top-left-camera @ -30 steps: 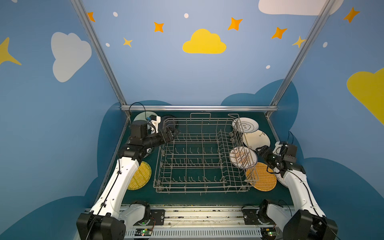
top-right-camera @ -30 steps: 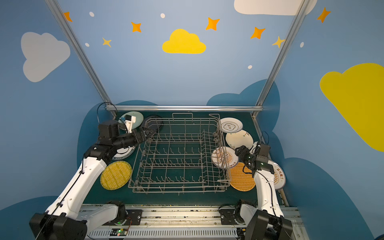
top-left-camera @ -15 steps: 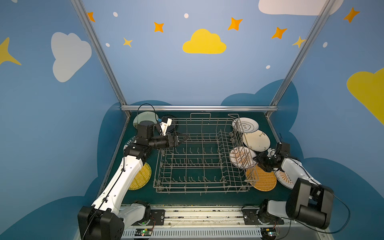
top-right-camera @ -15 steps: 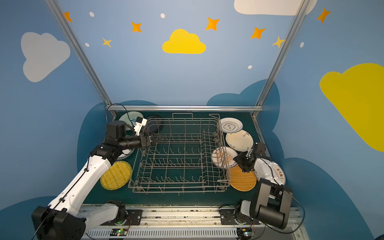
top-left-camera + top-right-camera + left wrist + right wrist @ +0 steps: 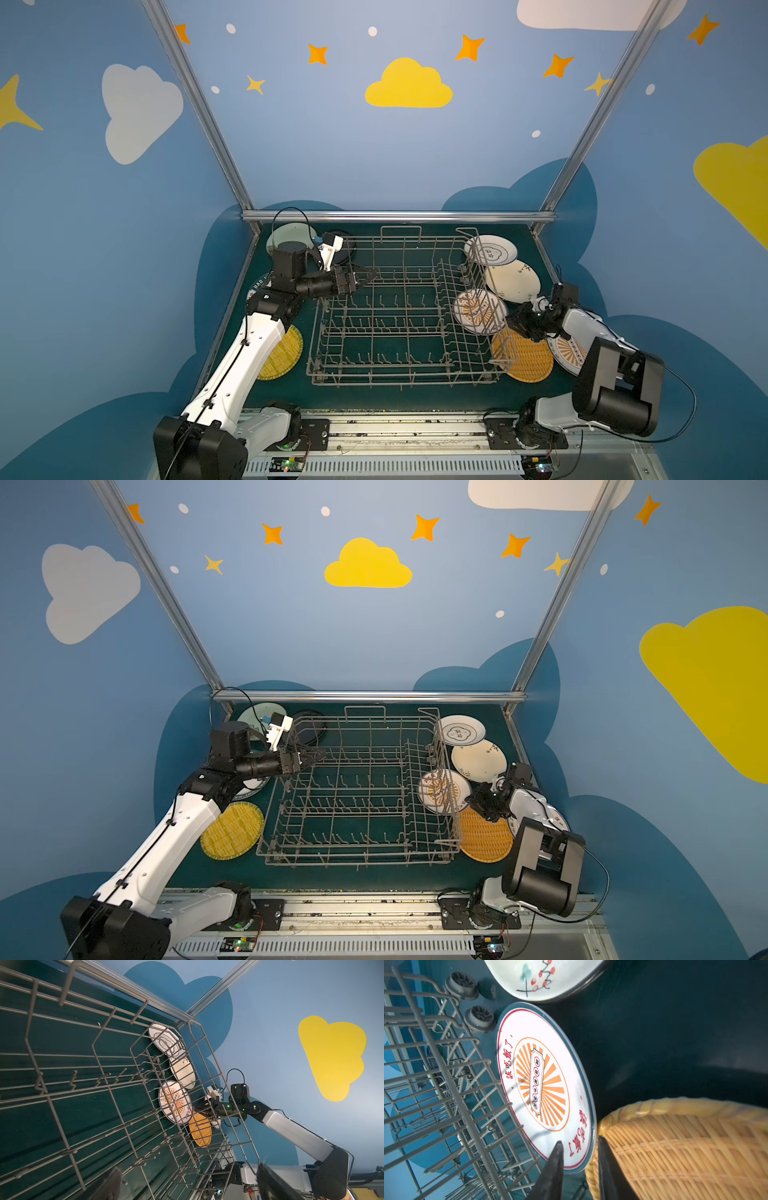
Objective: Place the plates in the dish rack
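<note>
Left tool [image 5: 368, 275] wide, empty, at the dish rack's [image 5: 399, 370] 10 o'clock rim. Sunburst plate [image 5: 473, 311] at rack's 3 o'clock, outside the wires. Right tool [image 5: 579, 1139] narrow, astride its rim beside yellow woven plate [image 5: 675, 1147]; grip unconfirmed. Seat rim deep before lifting; clear the wires.

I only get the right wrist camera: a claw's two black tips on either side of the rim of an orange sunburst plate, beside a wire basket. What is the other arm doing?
Observer: The left claw is open and empty, hovering over the far left part of the dish rack.
Visitor: Is anything in it yet?
Observer: Nothing. In both top views it holds no dishes at all.
</note>
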Robot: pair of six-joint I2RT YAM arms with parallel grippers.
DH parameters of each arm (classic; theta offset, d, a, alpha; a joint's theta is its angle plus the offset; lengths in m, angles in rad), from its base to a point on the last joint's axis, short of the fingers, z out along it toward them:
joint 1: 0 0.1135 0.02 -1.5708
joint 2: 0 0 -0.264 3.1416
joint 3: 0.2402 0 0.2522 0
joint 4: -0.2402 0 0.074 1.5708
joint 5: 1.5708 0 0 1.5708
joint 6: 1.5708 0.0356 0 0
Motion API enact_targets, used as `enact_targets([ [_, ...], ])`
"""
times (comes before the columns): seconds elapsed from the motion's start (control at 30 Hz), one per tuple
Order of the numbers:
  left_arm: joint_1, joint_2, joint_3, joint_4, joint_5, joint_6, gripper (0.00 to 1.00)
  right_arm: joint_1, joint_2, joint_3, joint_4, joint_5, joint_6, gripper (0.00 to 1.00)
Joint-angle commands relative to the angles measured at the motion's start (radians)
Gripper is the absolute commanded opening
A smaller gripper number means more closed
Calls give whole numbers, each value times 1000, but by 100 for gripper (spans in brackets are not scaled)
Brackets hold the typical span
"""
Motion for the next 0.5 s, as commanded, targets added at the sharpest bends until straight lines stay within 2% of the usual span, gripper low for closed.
enact_targets([
  [0.0,0,-14,-7,21,0,12,100,-5,-36,-6,10,-13,-17,30],
  [0.3,0,-17,-16,19,-11,15,100,-2,11,54,-12,1,-27,32],
  [0.37,0,-17,-16,19,-9,15,100,-2,12,62,-14,12,-25,36],
  [0.47,0,-17,-19,20,-13,15,100,-2,-7,72,-16,50,-29,49],
])
